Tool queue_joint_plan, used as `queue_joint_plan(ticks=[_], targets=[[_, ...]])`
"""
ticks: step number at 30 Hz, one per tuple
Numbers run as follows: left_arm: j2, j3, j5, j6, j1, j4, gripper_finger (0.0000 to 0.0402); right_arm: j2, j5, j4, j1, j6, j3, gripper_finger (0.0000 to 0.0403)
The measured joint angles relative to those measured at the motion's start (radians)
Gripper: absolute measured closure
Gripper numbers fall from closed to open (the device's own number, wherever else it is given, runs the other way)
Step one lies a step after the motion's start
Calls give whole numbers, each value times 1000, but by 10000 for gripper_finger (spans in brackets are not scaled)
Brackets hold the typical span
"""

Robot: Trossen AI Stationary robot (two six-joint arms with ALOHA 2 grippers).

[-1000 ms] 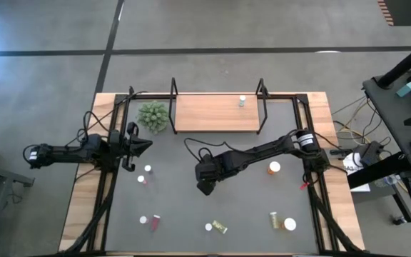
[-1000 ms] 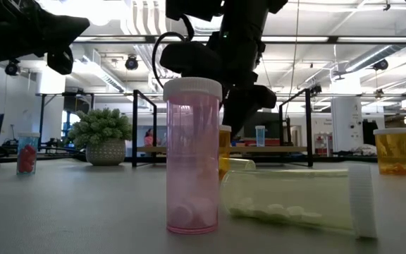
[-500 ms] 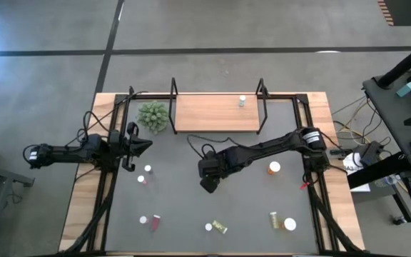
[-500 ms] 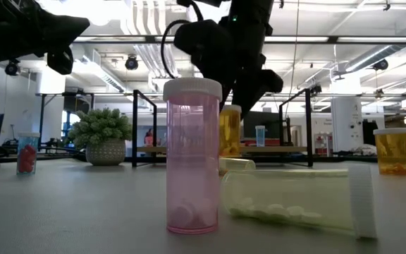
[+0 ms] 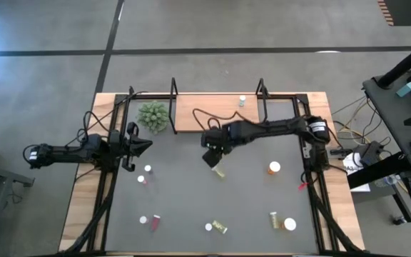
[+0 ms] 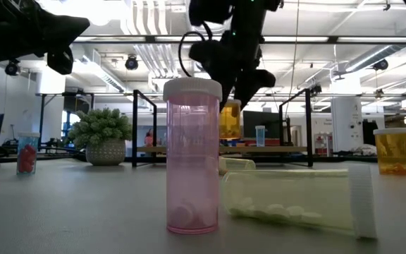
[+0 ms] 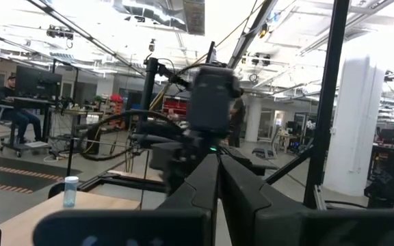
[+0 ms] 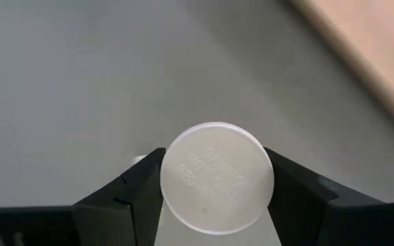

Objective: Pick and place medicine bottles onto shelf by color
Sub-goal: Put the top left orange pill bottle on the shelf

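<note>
Now the right gripper [image 5: 213, 158] is clenched on a small yellow-orange plastic medicine bottle with a white cap [image 8: 217, 177], held upright off the dark grey mat [image 5: 191, 207], cap toward the wrist. The flat light-brown wooden shelf [image 5: 191, 114] lies just ahead of the claw, its long side running across the approach; this arm is the nearer one. The left gripper [image 5: 145, 143] waits shut, well off to the side. A second ago the right claw sat lower, mid-mat; it has since lifted toward the shelf.

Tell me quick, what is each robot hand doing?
Left gripper: shut, holding nothing, parked at the table's left side.
Right gripper: shut on a bottle, near the shelf.
</note>
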Motion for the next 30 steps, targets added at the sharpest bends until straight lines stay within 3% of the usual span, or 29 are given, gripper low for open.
queue_joint_plan(ticks=[5,15,30], targets=[[0,0,0,0,0,0,402,0,-16,-78,-104,-164,59,200],[0,0,0,0,0,0,402,6,-17,-57,-328,-506,150,200],[0,0,0,0,0,0,402,54,-40,-1,-485,-747,160,200]])
